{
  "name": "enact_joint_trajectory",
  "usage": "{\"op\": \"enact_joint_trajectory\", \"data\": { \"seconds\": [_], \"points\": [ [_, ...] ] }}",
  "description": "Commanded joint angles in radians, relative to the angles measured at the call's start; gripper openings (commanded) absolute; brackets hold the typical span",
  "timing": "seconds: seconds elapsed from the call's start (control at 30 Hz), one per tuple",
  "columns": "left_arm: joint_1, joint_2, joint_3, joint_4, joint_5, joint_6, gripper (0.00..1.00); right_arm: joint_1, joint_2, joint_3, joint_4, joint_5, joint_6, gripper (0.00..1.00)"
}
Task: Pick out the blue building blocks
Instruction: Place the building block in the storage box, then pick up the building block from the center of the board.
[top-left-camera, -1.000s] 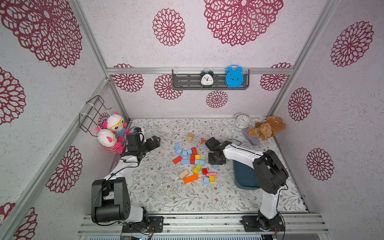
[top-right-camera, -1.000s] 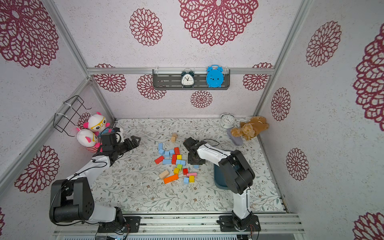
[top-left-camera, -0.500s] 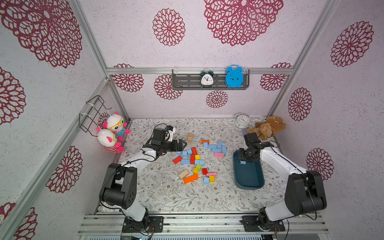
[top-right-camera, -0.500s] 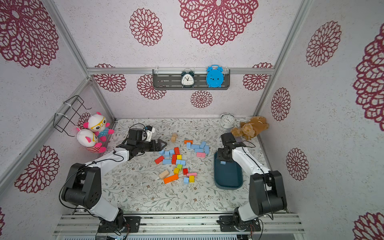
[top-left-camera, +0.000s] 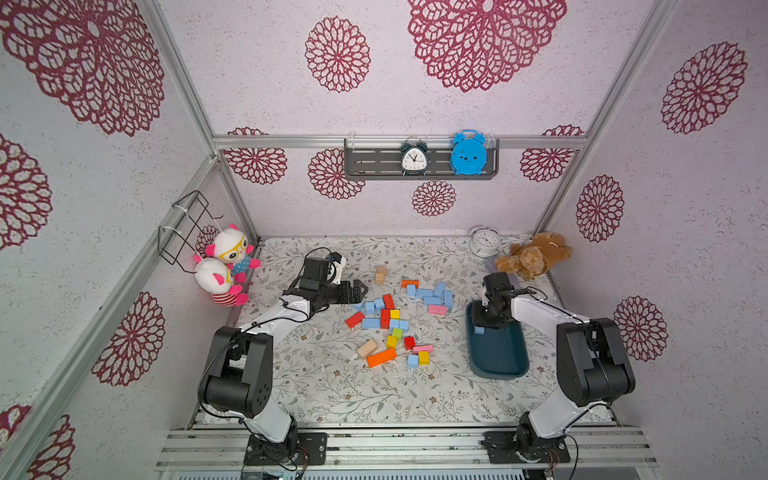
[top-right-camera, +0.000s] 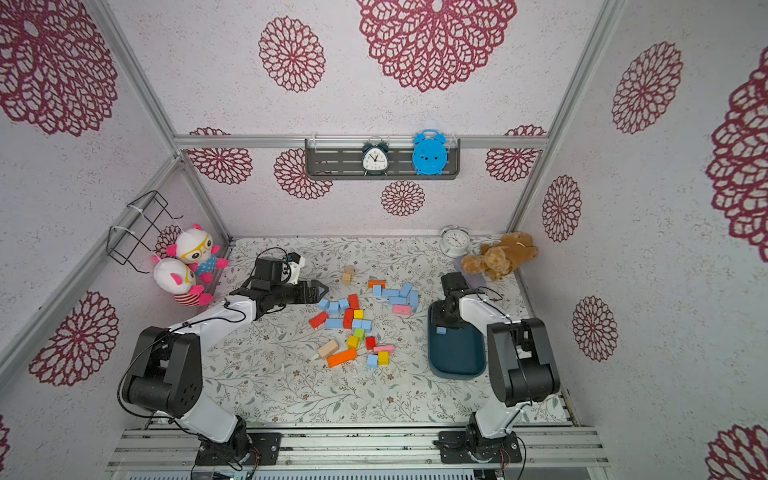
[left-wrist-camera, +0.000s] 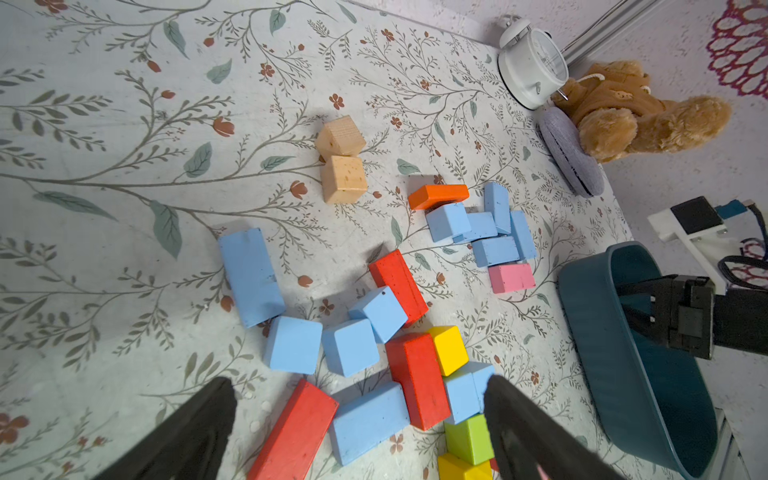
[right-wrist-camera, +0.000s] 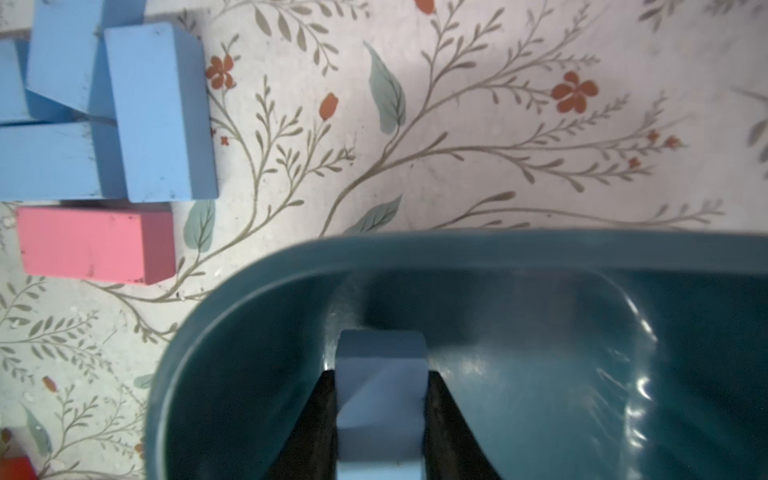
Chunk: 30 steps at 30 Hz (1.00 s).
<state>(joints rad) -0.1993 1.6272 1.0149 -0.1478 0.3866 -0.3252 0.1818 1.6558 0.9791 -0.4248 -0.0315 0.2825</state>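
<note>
Several blue building blocks (top-left-camera: 432, 293) (top-right-camera: 334, 323) lie mixed with red, orange, yellow, pink, green and tan blocks mid-table in both top views. My left gripper (top-left-camera: 360, 291) (top-right-camera: 322, 289) (left-wrist-camera: 359, 386) is open at the pile's left edge, well above a blue brick (left-wrist-camera: 368, 419) and red bricks. My right gripper (top-left-camera: 483, 322) (top-right-camera: 444, 322) (right-wrist-camera: 381, 390) is shut on one blue block (right-wrist-camera: 381, 365) (top-left-camera: 479, 331), held inside the far end of the dark teal tub (top-left-camera: 498, 374) (top-right-camera: 457, 372) (right-wrist-camera: 457, 249). No other block shows in the tub.
Two plush toys (top-left-camera: 226, 266) and a wire basket (top-left-camera: 187, 226) sit at the left wall. A white alarm clock (top-left-camera: 483, 241), a brown teddy bear (top-left-camera: 534, 255) and a grey pad (left-wrist-camera: 571, 153) occupy the back right corner. A pink block (right-wrist-camera: 95, 243) lies beside the tub.
The right gripper carried a blue block from the pile to the tub and now holds it low inside. The left gripper swung from the plush toys to the pile's left edge.
</note>
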Motion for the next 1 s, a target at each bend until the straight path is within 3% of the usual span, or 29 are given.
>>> {"op": "enact_joint_trajectory", "data": {
  "seconds": [0.0,0.17,0.47,0.6,0.97],
  "points": [
    [0.034,-0.026,-0.009,0.011,-0.002,-0.004,0.97,-0.008,-0.008,-0.001,0.036,-0.037,0.008,0.36],
    [0.09,-0.051,-0.009,0.01,0.008,-0.027,0.98,-0.007,-0.053,-0.007,0.018,-0.021,0.029,0.51],
    [0.292,-0.074,0.12,-0.249,0.003,-0.04,0.97,0.074,-0.207,0.084,-0.064,0.09,0.066,0.53],
    [0.354,-0.087,0.028,-0.168,-0.006,-0.101,0.97,0.087,-0.09,0.187,-0.096,0.123,0.06,0.53],
    [0.375,-0.223,-0.114,-0.085,-0.064,-0.048,0.97,0.12,0.274,0.515,-0.159,0.103,0.025,0.53]
  ]
}}
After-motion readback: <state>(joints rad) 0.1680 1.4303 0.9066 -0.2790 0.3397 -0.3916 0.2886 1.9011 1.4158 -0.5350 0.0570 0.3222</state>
